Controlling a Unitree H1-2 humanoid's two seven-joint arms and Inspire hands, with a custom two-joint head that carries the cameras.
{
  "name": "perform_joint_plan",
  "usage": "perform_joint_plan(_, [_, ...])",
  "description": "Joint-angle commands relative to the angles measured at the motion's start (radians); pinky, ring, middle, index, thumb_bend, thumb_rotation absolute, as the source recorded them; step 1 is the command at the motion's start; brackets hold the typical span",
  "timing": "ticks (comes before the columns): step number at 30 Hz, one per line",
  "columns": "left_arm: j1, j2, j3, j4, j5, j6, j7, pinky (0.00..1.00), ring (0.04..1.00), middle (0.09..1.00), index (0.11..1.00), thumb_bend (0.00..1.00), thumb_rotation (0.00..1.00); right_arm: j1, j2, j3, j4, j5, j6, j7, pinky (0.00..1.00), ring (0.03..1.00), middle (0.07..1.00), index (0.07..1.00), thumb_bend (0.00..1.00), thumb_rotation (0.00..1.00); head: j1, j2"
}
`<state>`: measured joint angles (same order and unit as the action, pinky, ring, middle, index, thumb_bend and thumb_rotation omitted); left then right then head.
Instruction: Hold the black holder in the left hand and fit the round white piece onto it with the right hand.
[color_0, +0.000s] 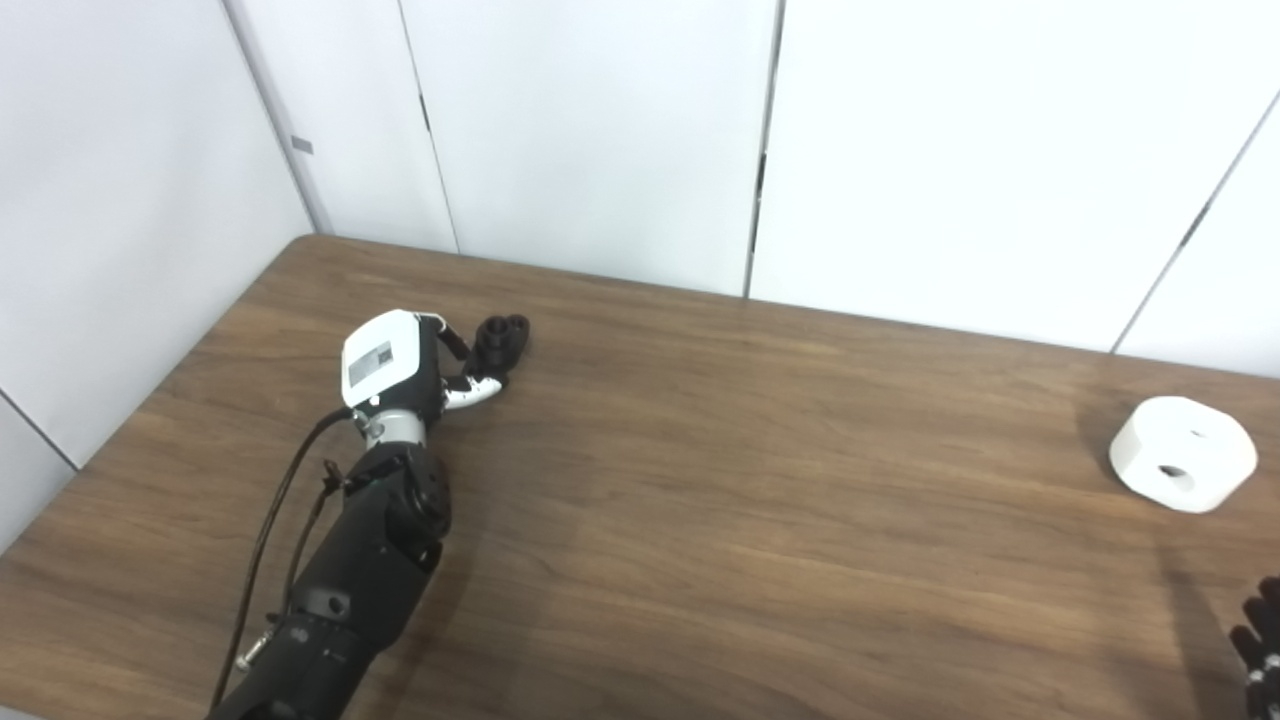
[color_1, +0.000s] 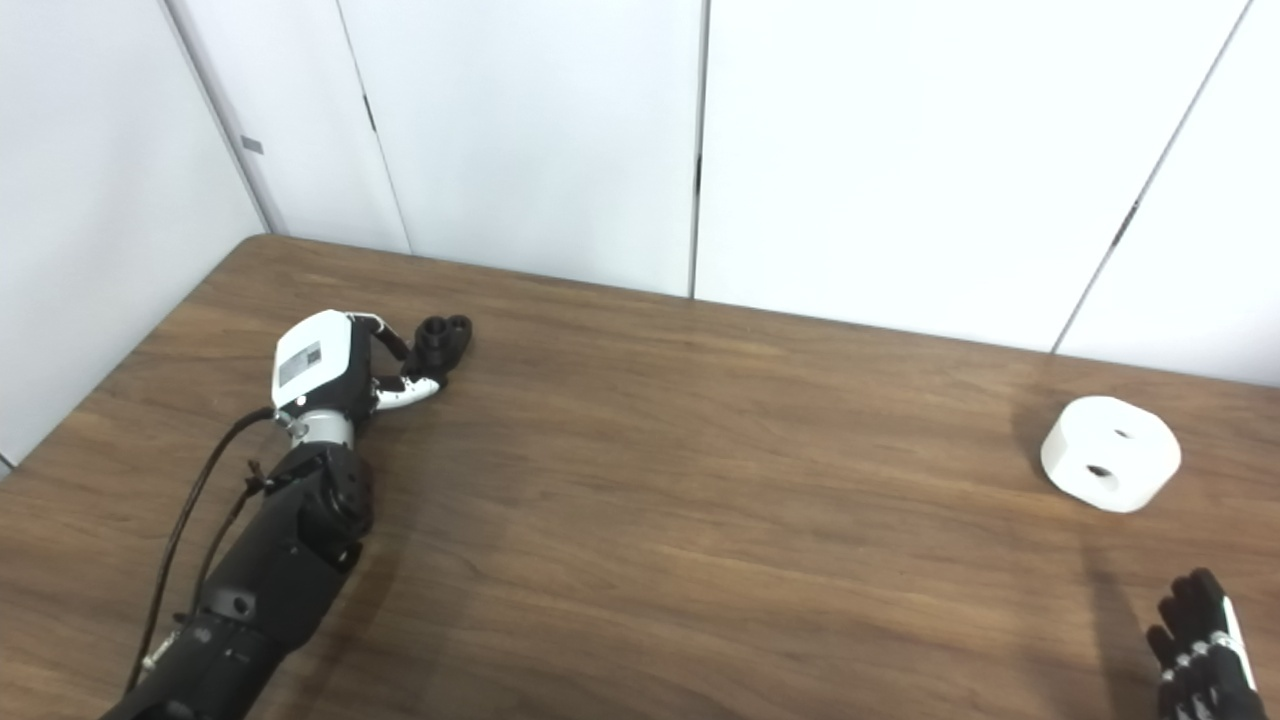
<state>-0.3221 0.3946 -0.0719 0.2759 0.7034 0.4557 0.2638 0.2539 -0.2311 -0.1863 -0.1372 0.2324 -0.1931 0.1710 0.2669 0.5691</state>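
Status: early, nothing mated yet.

Landmark = black holder (color_0: 500, 340), sitting on the wooden table (color_0: 700, 480) toward its far left corner. It's a small dark part with what look like 2 round bosses on top; detail too small to confirm.

Left hand (color_0: 410, 365) is right at the holder, on its near-left side. White back of the hand faces the cameras and hides most of the fingers. A dark finger reaches toward the holder's top and a white-tipped one (color_1: 412, 392) lies along its near base. Whether they actually touch or clamp it, I can't tell. The holder appears to rest on the table, not lifted. My read: reach done, grasp in progress or just about to close.

Round white piece (color_1: 1110, 453) is far right of the holder, across most of the table, lying flat with 2 holes visible, 1 on top and 1 on the near side wall. Nothing touching it.

Right hand (color_1: 1205, 650) is nearer the robot than the white piece, at the bottom right corner of the frame, well apart from the holder and clear of the piece too. It holds nothing; only dark fingers pointing up show, rest is cropped, so how far it's spread I can't tell.

Left to do, as I judge it:
- secure and lift holder with left hand
- right hand picks up white piece
- bring the 2 together, align holes with holder's bosses, seat it
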Motion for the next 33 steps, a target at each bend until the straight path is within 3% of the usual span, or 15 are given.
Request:
perform_joint_plan(1, [-0.033, 0.027, -0.001, -0.003, 0.017, -0.008, 0.016, 0.91, 0.88, 0.795, 0.488, 0.51, 0.04, 0.034, 0.019, 0.014, 0.073, -0.003, 0.01, 0.0, 1.0, 1.0, 1.0, 1.0, 0.6, 1.0, -0.002, 0.0])
perform_joint_plan(7, [-0.02, 0.025, 0.01, -0.043, -0.024, -0.029, -0.016, 0.89, 0.886, 0.798, 0.489, 0.51, 0.04, 0.031, 0.021, 0.017, 0.077, -0.009, 0.003, 0.0, 1.0, 1.0, 0.996, 1.0, 0.6, 1.0, -0.014, 0.003])
perform_joint_plan(18, [0.044, 0.015, -0.032, -0.211, -0.063, -0.04, -0.173, 0.88, 0.886, 0.794, 0.489, 0.51, 0.05, 0.031, 0.032, 0.026, 0.068, -0.03, 0.0, -0.007, 1.0, 1.0, 0.991, 1.0, 0.57, 1.0, -0.062, 0.015])
perform_joint_plan(28, [0.16, -0.018, -0.115, -0.418, -0.073, -0.05, -0.305, 0.81, 0.887, 0.813, 0.49, 0.51, 0.05, 0.034, 0.042, 0.033, 0.059, -0.051, -0.003, -0.014, 1.0, 1.0, 0.984, 1.0, 0.54, 1.0, -0.108, 0.021])
perform_joint_plan(33, [0.211, -0.012, -0.157, -0.5, -0.071, -0.087, -0.352, 0.8, 0.889, 0.819, 0.491, 0.51, 0.05, 0.032, 0.051, 0.037, 0.045, -0.056, 0.004, -0.02, 1.0, 0.994, 0.98, 1.0, 0.52, 0.98, -0.162, 0.045])
